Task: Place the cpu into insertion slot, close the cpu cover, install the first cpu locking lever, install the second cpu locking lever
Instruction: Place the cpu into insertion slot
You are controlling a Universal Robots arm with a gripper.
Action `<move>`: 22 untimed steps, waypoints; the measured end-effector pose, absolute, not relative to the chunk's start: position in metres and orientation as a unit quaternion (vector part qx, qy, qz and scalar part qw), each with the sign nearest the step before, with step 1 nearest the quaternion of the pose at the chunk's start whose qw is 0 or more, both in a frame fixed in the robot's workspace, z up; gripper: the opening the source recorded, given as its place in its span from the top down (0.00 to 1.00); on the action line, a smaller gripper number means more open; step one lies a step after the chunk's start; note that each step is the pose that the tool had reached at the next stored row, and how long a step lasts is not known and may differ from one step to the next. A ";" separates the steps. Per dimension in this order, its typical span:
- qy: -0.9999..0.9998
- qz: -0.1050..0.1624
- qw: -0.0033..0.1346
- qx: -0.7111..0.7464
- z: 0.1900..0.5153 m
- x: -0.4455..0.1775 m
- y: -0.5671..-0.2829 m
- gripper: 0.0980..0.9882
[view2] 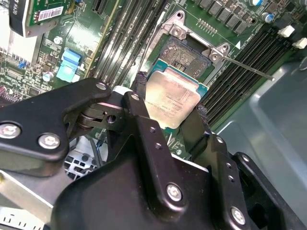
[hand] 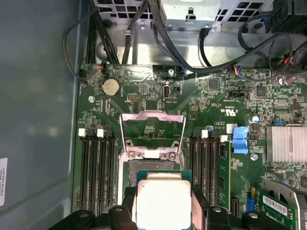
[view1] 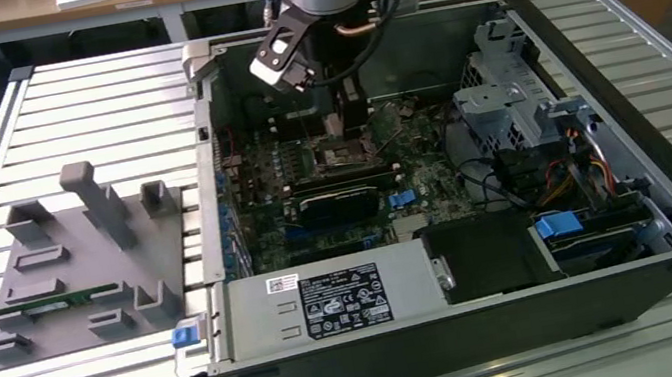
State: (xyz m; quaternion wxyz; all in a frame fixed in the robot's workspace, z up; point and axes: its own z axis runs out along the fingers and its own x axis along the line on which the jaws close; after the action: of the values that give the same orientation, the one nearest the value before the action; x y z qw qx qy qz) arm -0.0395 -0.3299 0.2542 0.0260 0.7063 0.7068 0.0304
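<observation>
Holding the single cpu (view2: 173, 101) clamped between my end effector's (view2: 169, 96) fingers, I hover just above the one insertion slot (view2: 184, 55), which lies at three o'clock from the grey fixture (view1: 84, 259) in the exterior view. Nothing is seated yet, I judge. The one cpu cover (hand: 152, 116) stands open and the one locking lever (view2: 247, 68) I can make out looks unlatched, so all four steps remain.

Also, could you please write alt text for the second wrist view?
The gripper holds the silver-topped cpu between its black fingers, close to the insertion slot on the green circuit board. Long black memory slots run along both sides of the slot.
</observation>
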 end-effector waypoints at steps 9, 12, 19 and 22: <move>0.711 0.030 0.026 0.702 0.246 -0.042 -0.327 0.51; 0.711 0.030 0.026 0.702 0.244 -0.042 -0.326 0.51; 0.711 0.029 0.027 0.702 0.237 -0.043 -0.326 0.51; 0.711 0.029 0.027 0.702 0.236 -0.043 -0.326 0.51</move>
State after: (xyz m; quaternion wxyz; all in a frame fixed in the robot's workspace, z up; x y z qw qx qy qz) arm -0.0429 -0.3257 0.2359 0.0274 0.7021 0.7110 0.0291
